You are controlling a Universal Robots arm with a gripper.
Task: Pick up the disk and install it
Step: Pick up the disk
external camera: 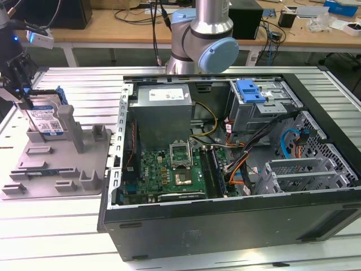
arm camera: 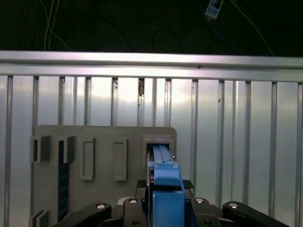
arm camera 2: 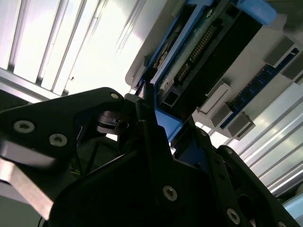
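At the upper left of the exterior view, the claw is reaching down onto the disk, which is standing on edge in a slot of the grey holder on the ribbed worktop. Standing this way, the disk is presenting its blue rail upward for a grip. In the first wrist view the black fingers are flanking that rail, and the claw seems to be clamping the disk by it while its far end is sitting in the holder's slot. In the second wrist view the disk is showing its connector edge. The open computer case is lying in the centre and right of the exterior view, its drive cage at the upper right, well apart from the disk.
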